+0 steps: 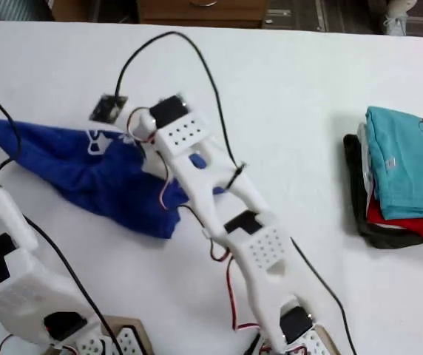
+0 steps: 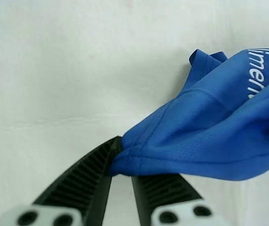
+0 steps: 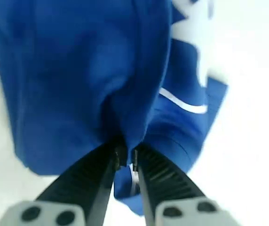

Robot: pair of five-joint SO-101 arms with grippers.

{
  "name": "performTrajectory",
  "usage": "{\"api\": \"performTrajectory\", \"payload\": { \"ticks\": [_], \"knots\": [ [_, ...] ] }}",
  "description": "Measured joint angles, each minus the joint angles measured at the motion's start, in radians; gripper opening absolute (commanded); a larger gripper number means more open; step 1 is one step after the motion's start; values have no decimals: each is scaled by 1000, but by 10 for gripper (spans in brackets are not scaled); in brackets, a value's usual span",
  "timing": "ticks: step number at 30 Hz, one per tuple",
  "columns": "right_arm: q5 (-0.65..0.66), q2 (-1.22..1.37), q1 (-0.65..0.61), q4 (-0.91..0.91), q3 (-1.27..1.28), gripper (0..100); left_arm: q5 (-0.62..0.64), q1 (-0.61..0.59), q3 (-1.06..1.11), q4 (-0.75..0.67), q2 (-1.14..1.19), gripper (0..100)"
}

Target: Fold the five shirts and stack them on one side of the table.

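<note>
One blue shirt (image 1: 86,177) lies slantwise; left gripper (image 2: 122,149), right gripper (image 3: 125,153) pinch it.

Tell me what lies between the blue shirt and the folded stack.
In the high view, the right arm and its black cable cross there; the rest is bare white table.

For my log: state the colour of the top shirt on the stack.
Top shirt: teal, clearest in high view.

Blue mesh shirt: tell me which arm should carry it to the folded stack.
Right, probably. Both pincers are shut on the blue mesh shirt, but the right pincer grips it mid-table, on the side where the teal-topped stack of folded shirts lies; the left pincer holds the far end.
</note>
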Motion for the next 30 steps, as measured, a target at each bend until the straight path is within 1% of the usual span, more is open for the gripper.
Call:
{"api": "performTrajectory", "payload": {
  "ticks": [4,8,11,14,17,20,24,26,28,30],
  "knots": [
    [-3,-75,-18,14,0,20,0,0,0,0,0,20],
    [-2,-129,-101,17,41,20,0,0,0,0,0,20],
    [-9,-169,-180,17,166,20,0,0,0,0,0,20],
    [-69,-193,-218,-26,313,20,0,0,0,0,0,20],
    [-104,-206,-216,-106,430,20,0,0,0,0,0,20],
    [-115,-206,-204,-164,491,23,0,0,0,0,0,20],
    [-118,-207,-137,-204,503,32,0,0,0,0,0,20],
    [-118,-210,-103,-204,503,76,0,0,0,0,0,20],
    [-118,-210,-81,-203,502,146,0,0,0,0,0,20],
    [-143,-210,-72,-183,488,190,0,0,0,0,0,20]
  ]
}}
